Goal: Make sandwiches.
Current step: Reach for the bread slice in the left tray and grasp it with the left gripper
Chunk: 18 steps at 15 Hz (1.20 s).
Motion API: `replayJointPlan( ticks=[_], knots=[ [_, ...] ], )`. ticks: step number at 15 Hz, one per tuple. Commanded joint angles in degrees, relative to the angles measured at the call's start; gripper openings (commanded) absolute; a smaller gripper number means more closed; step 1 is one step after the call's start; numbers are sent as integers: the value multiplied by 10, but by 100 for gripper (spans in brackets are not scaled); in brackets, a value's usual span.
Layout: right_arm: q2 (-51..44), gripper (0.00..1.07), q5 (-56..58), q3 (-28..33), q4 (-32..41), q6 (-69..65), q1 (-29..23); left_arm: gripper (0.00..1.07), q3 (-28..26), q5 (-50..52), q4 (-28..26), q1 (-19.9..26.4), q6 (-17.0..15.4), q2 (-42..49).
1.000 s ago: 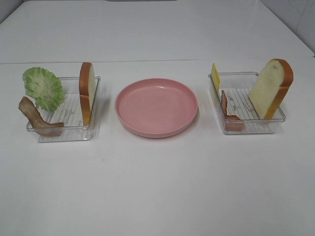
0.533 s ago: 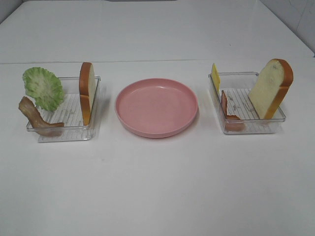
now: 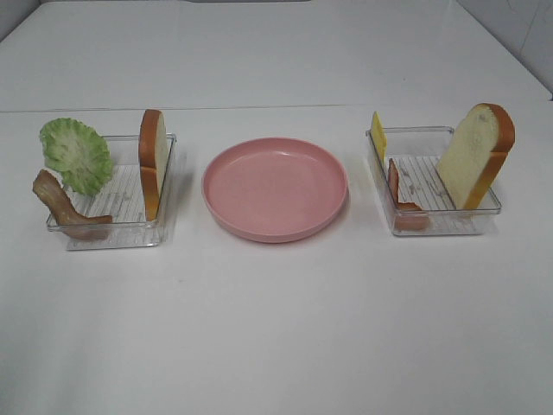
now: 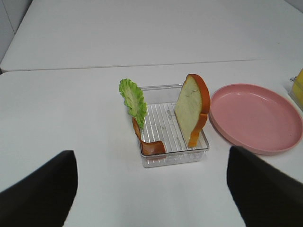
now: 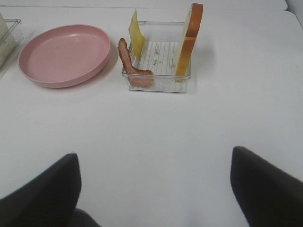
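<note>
Presently, the left gripper (image 4: 150, 187) and right gripper (image 5: 154, 182) stood wide open, empty. White, orange-crusted bread slices (image 3: 153, 164) leaned upright in clear plastic trays (image 3: 112, 235) beside the round pink plate (image 3: 275, 186); an off-centre pinch could topple them.

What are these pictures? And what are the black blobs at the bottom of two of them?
It is a robot with two arms, each carrying a small camera. One picture looks down from high up; no arm shows there. The other two come from the arm cameras: the blobs are parts of the left gripper and the right gripper, both open, holding nothing. On the white table a pink plate sits between two clear trays. The left tray holds lettuce, a bacon strip and a bread slice. The right tray holds cheese, a second bacon strip and a second bread slice.
</note>
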State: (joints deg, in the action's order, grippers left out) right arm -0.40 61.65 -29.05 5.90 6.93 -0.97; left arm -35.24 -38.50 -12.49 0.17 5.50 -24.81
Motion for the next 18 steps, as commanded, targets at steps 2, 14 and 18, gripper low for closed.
replayJointPlan(
  ticks=[2, 14, 18],
  knots=[
    [-7, 81, -6, 1, 1, 7, 2, 81, -95, 21, -7, -3, 1, -199],
    [-7, 81, -6, 1, 1, 7, 2, 79, -571, -227, -5, -96, -68, -753],
    [-7, 81, -6, 1, 1, 7, 2, 79, -654, -289, 64, -162, -148, -841]
  ],
)
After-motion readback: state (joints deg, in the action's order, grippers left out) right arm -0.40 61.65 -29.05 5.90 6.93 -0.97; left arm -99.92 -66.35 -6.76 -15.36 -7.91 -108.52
